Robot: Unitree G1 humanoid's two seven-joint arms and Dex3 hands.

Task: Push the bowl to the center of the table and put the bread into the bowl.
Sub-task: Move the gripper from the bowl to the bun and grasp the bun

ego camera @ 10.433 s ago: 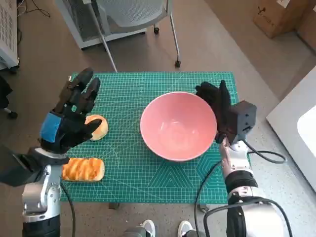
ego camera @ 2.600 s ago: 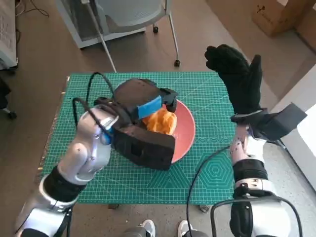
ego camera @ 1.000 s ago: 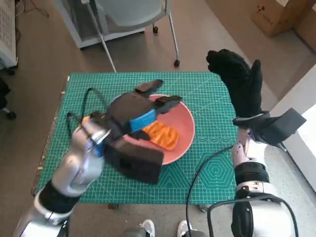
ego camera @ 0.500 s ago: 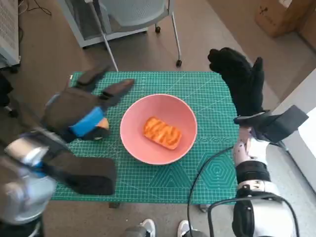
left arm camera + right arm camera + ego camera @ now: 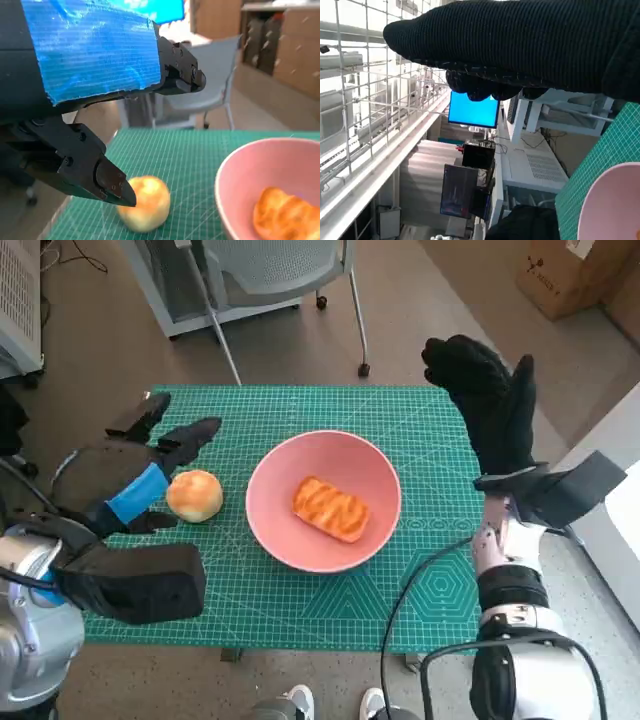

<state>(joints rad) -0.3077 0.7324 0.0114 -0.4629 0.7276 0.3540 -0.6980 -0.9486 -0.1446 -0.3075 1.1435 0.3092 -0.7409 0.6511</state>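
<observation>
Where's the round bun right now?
In the head view the round golden bun sits on the green cutting mat, left of the pink bowl and just beside the left hand, not in the bowl.

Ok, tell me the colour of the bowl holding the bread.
Pink. The bowl shows best in the head view, with the golden, striped bread lying inside it.

Brown floor (image 5: 90,340), grey chair (image 5: 270,265), cardboard box (image 5: 575,275), green cutting mat (image 5: 300,590)

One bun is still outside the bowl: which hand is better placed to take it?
Left. The left hand is open right beside the round bun; the right hand is raised beyond the pink bowl.
</observation>
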